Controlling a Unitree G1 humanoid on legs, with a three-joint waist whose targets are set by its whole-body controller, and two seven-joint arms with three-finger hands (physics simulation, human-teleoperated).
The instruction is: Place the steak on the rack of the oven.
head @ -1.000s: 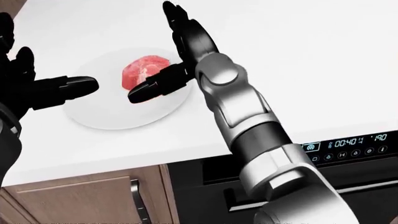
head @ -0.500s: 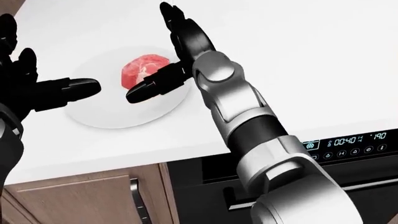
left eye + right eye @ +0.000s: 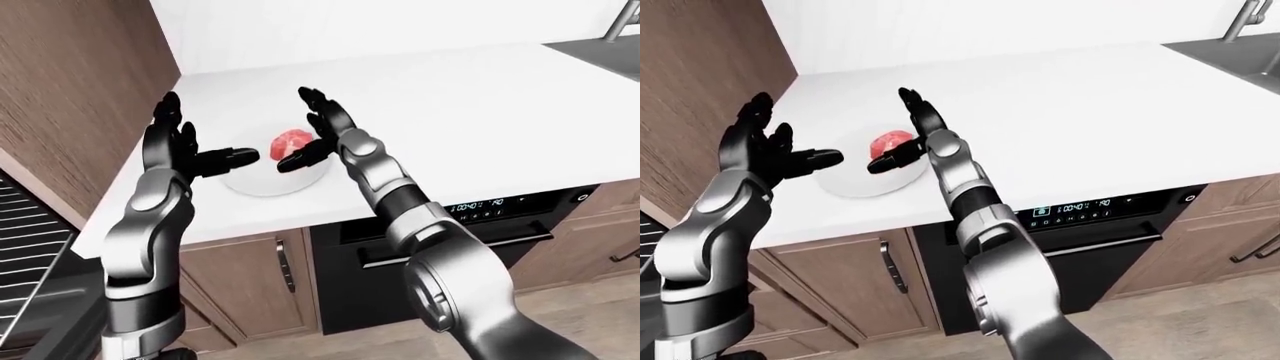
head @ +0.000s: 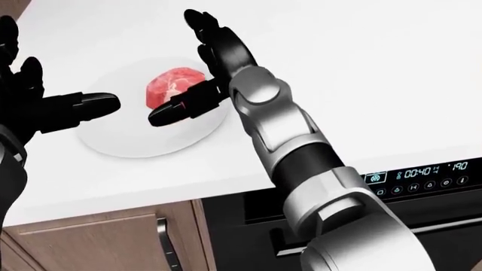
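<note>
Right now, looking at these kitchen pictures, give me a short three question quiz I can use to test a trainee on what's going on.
1. True or false: the steak lies on a white plate on the counter.
2. Multiple choice: how are the robot hands set? A) both open, one on each side of the plate; B) the right robot hand shut on the steak; C) both resting on the oven door.
3. Fill in: the lit display belongs to the ____ under the counter.

Key
1. True.
2. A: the left robot hand and right robot hand are open, and neither closes round the steak.
3. Oven.
</note>
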